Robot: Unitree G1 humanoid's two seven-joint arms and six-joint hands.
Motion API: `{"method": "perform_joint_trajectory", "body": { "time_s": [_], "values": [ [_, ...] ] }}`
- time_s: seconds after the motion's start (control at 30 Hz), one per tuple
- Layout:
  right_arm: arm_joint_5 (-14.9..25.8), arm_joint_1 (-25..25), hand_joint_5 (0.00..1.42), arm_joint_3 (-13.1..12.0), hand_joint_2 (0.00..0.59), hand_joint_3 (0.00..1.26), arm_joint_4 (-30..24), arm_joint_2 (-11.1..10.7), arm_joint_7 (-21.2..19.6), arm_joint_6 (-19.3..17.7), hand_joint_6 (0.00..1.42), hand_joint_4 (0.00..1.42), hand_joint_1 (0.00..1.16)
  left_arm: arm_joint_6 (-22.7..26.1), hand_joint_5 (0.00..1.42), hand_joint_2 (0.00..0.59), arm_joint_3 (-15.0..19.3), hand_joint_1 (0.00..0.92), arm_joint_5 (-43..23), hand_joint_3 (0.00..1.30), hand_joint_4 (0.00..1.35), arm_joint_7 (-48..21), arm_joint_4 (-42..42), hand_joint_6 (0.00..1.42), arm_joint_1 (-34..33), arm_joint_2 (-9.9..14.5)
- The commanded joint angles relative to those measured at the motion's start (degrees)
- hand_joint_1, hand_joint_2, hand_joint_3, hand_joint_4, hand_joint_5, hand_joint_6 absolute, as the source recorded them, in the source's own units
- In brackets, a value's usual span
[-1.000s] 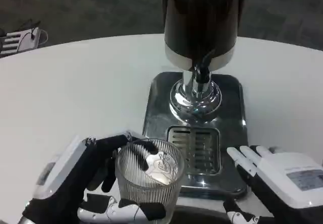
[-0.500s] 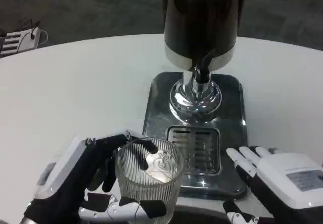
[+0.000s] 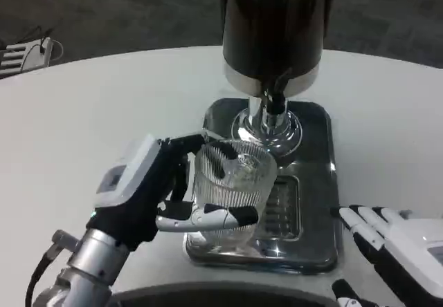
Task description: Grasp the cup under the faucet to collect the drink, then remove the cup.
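A clear ribbed glass cup point(image 3: 232, 186) is gripped by my left hand point(image 3: 149, 189), whose fingers wrap its near and far sides. The cup is held over the left part of the drip grate point(image 3: 284, 203) on the steel tray point(image 3: 315, 124), just in front and left of the dispenser's black faucet point(image 3: 275, 103). The cup looks empty. The dark drink dispenser point(image 3: 273, 23) rises on a chrome pedestal point(image 3: 266, 131) at the back of the tray. My right hand point(image 3: 398, 252) lies open, fingers spread, at the lower right, apart from the tray.
The round white table point(image 3: 90, 113) spreads left and right of the tray. Its near edge runs along the bottom of the picture. A white object with cables point(image 3: 21, 54) lies beyond the table at far left, on dark carpet.
My left hand has carried the cup forward and to the right, from in front of the tray's left side to above the tray. My right hand has slid slightly rightward.
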Motion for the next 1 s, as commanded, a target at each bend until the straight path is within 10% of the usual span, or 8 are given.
{"method": "perform_joint_trajectory", "body": {
  "time_s": [0.03, 0.4, 0.8, 1.0],
  "values": [
    [2.31, 0.91, 0.0, -2.19, 0.534, 0.02, -1.21, -0.54, -1.49, -0.88, 0.0, 0.0, 0.31, -0.34, 1.28, 0.0, -2.03, 0.527, 2.98, 0.97, 1.13, 4.56, 6.28, 1.42, -5.23, 1.43],
    [5.78, 0.97, 0.0, -4.3, 0.534, 0.02, -1.11, -1.24, -2.35, -1.18, 0.0, 0.0, 0.31, 0.98, 1.28, 0.0, -8.12, 0.527, 7.94, 0.97, 1.13, 9.77, 17.85, 1.42, -12.02, 3.54],
    [9.59, 1.53, 0.0, -6.59, 0.529, 0.02, -0.91, -3.28, -2.3, -0.62, 0.0, 0.0, 0.31, 3.24, 1.25, 0.0, -14.31, 0.523, 10.37, 0.94, 1.09, 17.54, 26.13, 1.42, -20.73, -0.3],
    [10.54, 2.55, 0.0, -7.41, 0.526, 0.02, -0.85, -3.34, -2.61, -0.47, 0.0, 0.0, 0.31, 3.18, 1.1, 0.001, -16.43, 0.451, 9.76, 0.76, 0.9, 15.42, 27.62, 1.37, -21.4, 0.55]
  ]
}}
